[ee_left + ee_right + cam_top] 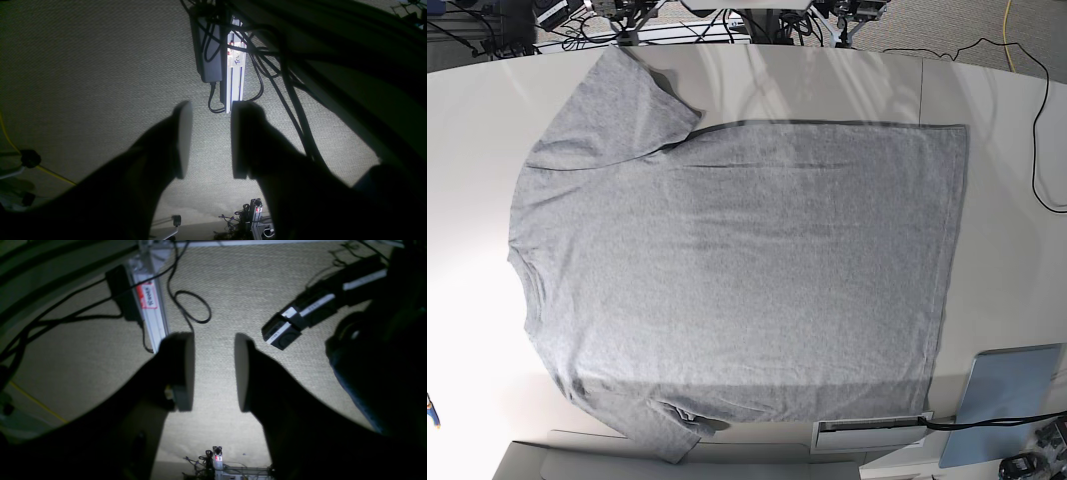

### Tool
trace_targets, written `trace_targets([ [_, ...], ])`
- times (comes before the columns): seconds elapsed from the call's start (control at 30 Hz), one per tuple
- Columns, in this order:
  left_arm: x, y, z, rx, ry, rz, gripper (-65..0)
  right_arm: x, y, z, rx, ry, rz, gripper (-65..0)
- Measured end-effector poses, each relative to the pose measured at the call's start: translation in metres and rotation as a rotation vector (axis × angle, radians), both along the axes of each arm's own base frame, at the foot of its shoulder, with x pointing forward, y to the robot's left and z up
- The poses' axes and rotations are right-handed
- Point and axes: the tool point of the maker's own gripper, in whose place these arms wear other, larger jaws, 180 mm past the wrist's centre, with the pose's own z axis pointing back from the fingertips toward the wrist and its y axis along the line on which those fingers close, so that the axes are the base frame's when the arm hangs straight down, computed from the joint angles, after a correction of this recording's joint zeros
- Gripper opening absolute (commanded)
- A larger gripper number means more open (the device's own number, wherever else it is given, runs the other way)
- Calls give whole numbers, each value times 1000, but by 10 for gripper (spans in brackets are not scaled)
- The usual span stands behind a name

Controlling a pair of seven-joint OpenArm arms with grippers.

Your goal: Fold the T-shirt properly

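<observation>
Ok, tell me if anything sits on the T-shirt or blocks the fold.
Nothing visible does. The T-shirt lies flat on the table with nothing on top. Both arms are at the top edge of the base view; a blue-grey pad sits beyond the hem corner.

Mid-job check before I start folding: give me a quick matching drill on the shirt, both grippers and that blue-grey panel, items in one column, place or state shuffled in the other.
Column one:
1. T-shirt
2. left gripper
3. right gripper
4. blue-grey panel

Column two:
A. at the base view's lower right corner, beside the hem
B. jaws apart, empty, above carpet near a label with dark writing
C. spread flat on the white table, plain side up
D. jaws apart, empty, above carpet near a label with red print

Pairs: 1-C, 2-B, 3-D, 4-A
</observation>
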Motion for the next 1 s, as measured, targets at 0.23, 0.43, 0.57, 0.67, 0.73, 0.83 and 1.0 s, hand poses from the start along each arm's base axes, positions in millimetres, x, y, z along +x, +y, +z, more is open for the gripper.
trace_targets([
  [0.23, 1, 0, 0, 0, -3, 0, -434, -2, -4, 0, -6, 9, 1, -445],
  [0.43, 0, 0, 0, 0, -3, 0, -434, -2, -3, 0, -5, 10, 1, -445],
  [0.57, -2, 2, 1, 4, -8, -1, -434, -7, -4, 1, -6, 19, 1, -445],
  [0.67, -13, 5, 2, 13, -2, -6, -434, -24, -5, 2, -8, 43, -2, -445],
  [0.73, -22, 8, 5, 22, 1, -14, -434, -40, -5, 3, 3, 67, 3, -445],
  [0.83, -38, 15, 11, 40, 12, -24, -434, -57, -6, 8, 54, 83, 10, -445],
  [1.0, -46, 25, 28, 55, -37, -35, -434, -67, -36, 24, 39, 38, 12, -445],
])
